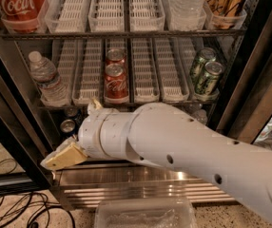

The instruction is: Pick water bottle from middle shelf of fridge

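Note:
The water bottle [47,79], clear and ribbed with a white cap and a pale label, stands upright at the far left of the middle shelf [145,75] of the fridge [140,177]. My gripper [62,156], tan at its tip, is low and in front of the fridge base. It is below the bottle and slightly to its right, apart from it and holding nothing. My white arm [183,144] reaches in from the lower right and hides the bottom rack's middle.
Two red cola cans [114,77] stand mid-shelf and two green cans [205,75] at the right. On the top rack are a red cola can [17,4] and a wide clear bottle [186,4]. Cables [12,208] and a clear plastic tub [145,213] lie on the floor.

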`<state>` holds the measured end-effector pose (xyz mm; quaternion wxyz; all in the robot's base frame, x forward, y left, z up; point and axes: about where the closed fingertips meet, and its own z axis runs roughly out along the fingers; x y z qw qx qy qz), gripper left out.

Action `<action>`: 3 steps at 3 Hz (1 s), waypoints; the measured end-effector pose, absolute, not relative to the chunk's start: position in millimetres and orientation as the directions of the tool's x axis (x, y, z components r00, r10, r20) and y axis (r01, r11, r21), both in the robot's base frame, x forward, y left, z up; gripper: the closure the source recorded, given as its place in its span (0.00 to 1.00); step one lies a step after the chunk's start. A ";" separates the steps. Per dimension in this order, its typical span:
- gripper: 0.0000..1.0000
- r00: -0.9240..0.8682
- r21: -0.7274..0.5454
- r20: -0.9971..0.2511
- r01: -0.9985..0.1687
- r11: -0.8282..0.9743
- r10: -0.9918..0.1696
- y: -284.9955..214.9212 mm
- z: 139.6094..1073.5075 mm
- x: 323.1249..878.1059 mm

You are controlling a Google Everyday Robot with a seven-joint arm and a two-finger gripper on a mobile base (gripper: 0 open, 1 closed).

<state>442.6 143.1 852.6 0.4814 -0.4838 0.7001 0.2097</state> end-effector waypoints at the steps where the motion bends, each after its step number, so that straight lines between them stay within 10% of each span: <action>1: 0.00 -0.065 -0.175 -0.878 -0.879 0.444 -0.475 144.1 853.2 442.4; 3: 0.00 -0.059 -0.148 -0.934 -0.833 0.533 -0.351 179.9 842.6 466.7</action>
